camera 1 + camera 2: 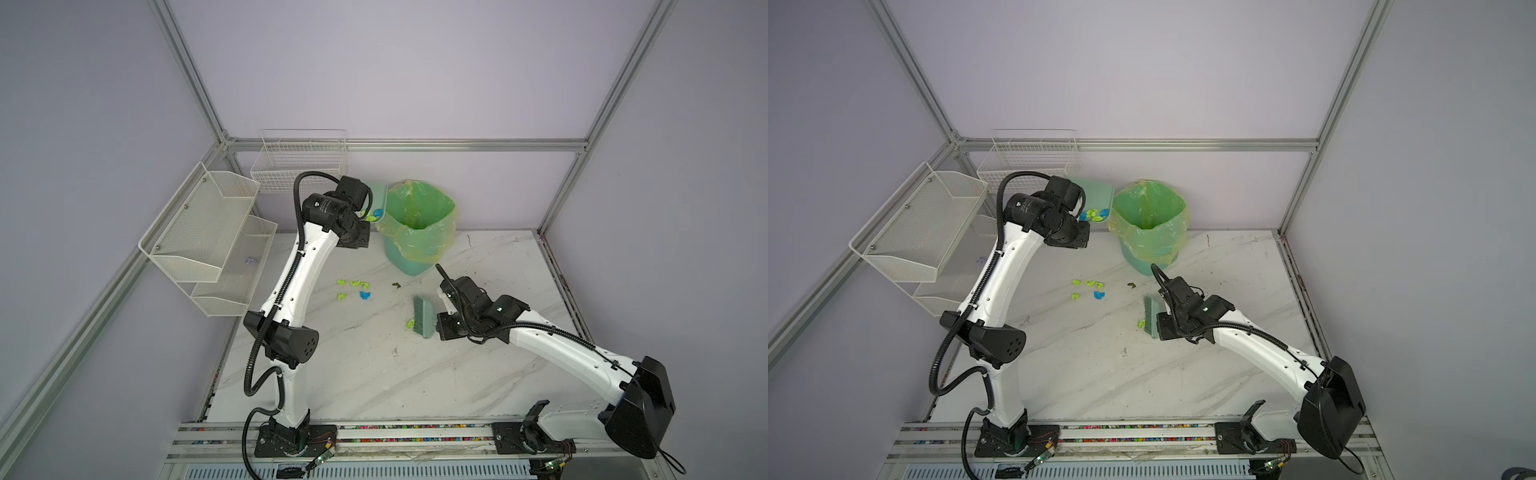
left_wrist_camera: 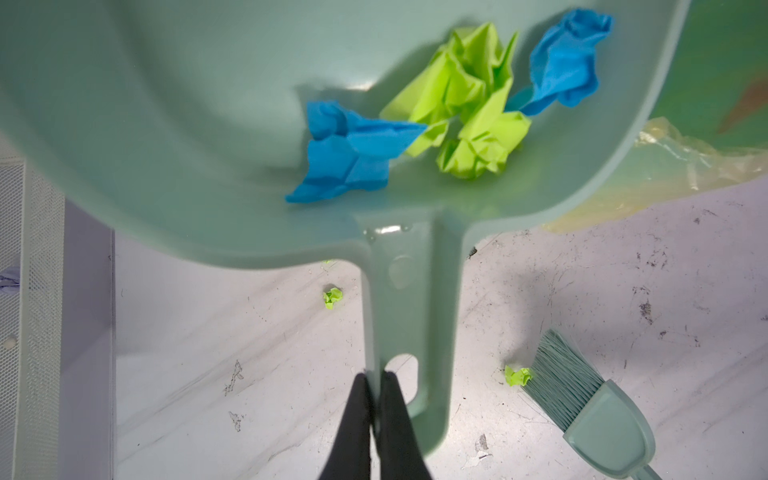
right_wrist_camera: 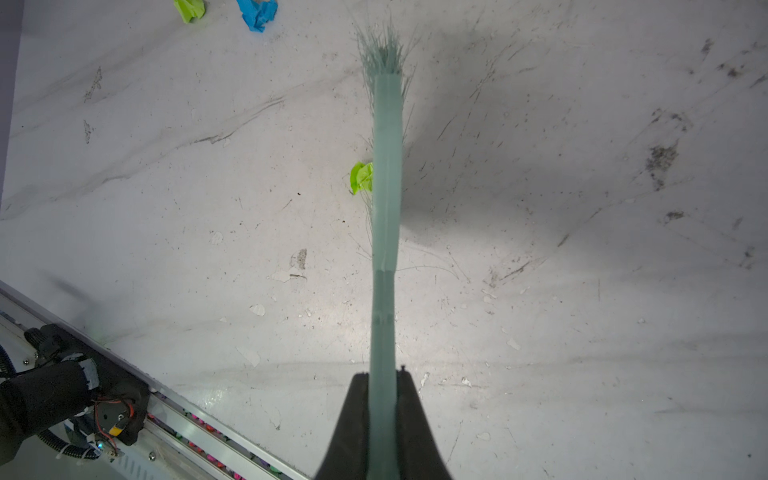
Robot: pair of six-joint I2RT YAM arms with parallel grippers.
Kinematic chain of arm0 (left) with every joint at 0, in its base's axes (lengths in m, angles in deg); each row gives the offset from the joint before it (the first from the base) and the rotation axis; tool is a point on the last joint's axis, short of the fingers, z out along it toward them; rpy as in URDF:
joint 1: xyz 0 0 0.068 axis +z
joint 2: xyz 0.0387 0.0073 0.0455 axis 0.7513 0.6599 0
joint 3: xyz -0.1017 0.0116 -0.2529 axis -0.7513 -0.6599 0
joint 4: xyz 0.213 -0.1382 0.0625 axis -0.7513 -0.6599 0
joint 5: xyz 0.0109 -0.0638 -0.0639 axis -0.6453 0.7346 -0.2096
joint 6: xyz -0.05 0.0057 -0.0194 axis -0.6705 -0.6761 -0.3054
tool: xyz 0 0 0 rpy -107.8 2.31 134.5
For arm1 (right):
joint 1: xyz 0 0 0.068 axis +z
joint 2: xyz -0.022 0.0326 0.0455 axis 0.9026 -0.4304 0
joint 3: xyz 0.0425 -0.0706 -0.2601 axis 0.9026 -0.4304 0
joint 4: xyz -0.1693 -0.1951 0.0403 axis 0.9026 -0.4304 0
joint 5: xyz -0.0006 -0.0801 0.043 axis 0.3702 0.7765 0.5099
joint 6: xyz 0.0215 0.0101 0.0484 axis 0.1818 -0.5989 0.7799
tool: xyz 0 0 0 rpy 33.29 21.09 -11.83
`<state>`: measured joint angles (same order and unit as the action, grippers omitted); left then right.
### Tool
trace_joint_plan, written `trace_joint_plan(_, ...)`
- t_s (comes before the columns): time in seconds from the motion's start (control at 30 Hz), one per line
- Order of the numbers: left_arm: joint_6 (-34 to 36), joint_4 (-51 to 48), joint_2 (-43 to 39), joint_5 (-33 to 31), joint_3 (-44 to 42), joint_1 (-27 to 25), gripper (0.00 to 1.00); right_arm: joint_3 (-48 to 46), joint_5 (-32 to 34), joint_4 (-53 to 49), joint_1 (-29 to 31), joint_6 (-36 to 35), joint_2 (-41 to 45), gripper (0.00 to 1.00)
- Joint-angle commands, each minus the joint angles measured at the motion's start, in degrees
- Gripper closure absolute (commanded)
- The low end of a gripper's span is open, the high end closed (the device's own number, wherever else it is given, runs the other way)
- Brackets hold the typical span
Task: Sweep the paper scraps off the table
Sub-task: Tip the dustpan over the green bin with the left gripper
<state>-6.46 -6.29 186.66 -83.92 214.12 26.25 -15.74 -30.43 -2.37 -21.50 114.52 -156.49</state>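
Nearest the top camera, an aluminium rail (image 1: pixel 415 434) lined with coloured beads is noted along the 6 o'clock edge of the counter (image 1: pixel 374 374).

Toward 10 o'clock in both top views, a pale green dustpan (image 1: pixel 381 197) is held raised and tilted. It sits just beside the 9 o'clock rim of a green-lined bin (image 1: pixel 440 245). The left end effector (image 2: pixel 377 376) is seen clamped narrow on the edge of the dustpan handle. Blue and yellow-green paper scraps (image 2: pixel 457 104) are lodged in the pan's back corner.

Others are found lying on the counter. A loose group (image 1: pixel 353 286) of several yellow-green pieces and one blue is noted at 7 o'clock of the bin.

One further yellow-green bit (image 1: pixel 410 323) is seen touching the bristles of a pale green brush (image 1: pixel 424 318), at 6 o'clock of the bin. The brush handle is pinched between the drawn-in fingers of the right end effector (image 3: pixel 384 376). The bristles are pointed toward 9 o'clock.
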Motion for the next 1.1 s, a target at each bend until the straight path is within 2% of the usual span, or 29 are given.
trace_joint_plan(0.0,0.28,3.21,-0.61,-0.34,5.36,0.40,1.00,-0.65,-0.24,0.84,-0.29,1.07,1.49,1.00)
trace_joint_plan(0.2,0.03,4.99,1.26,-2.64,9.06,-0.04,1.00,-2.23,-0.58,2.33,-0.29,1.24,2.41,1.00)
trace_joint_plan(0.63,3.49,8.11,5.19,-11.34,11.04,-3.28,1.00,-2.36,-1.12,4.68,-0.29,1.50,0.10,1.00)
trace_joint_plan(0.8,6.70,10.29,5.59,-16.86,10.98,-4.51,1.00,-2.87,-1.18,4.91,-0.29,1.68,0.11,1.00)
trace_joint_plan(0.97,10.98,12.25,7.21,-25.23,10.97,-6.52,1.00,-2.97,-1.30,5.00,-0.29,1.59,0.41,1.00)
trace_joint_plan(1.07,13.16,13.96,8.34,-27.49,10.94,-7.12,1.00,-2.80,-1.63,5.37,-0.29,1.73,0.64,1.00)
